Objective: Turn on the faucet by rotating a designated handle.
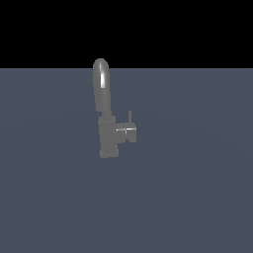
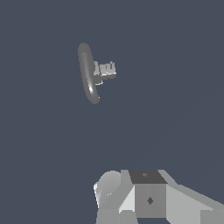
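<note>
Unmarked grey faucet point(image 1: 105, 116), handle point(image 1: 127, 133)

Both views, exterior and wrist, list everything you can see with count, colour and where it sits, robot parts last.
faucet: one, grey metallic, upright on the floor, arched spout on top; the wrist view shows it from above.
handle: one, grey boxy stub, sticking out of the faucet body toward the exterior view's right, thin pin upright on it.
floor: one, flat blue-grey surface under the faucet.
robot arm part: grey and white blocks, only in the wrist view, apart from the faucet; fingers not visible.
</note>
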Available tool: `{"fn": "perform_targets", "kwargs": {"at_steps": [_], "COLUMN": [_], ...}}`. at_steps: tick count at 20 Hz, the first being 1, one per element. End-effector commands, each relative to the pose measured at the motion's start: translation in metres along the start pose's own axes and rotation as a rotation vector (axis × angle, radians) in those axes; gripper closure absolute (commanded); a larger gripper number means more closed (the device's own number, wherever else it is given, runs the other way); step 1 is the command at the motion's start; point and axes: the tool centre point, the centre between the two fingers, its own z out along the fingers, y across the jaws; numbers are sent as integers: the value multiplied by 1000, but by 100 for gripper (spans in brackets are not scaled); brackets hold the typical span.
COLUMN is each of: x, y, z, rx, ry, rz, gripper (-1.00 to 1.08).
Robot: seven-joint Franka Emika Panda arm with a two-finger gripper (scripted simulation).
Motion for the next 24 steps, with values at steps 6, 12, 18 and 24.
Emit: {"fn": "perform_targets", "kwargs": {"at_steps": [6,12,18,24], "x": [3,16,38,69], "y": [0,-2,-3,-4], "z": [1,5,14,29], "rx": [7,36,87,160], "ry": [-9,-45,-109,-200], "rz": [8,38,92,168], "gripper": [108,108,108,108]}}
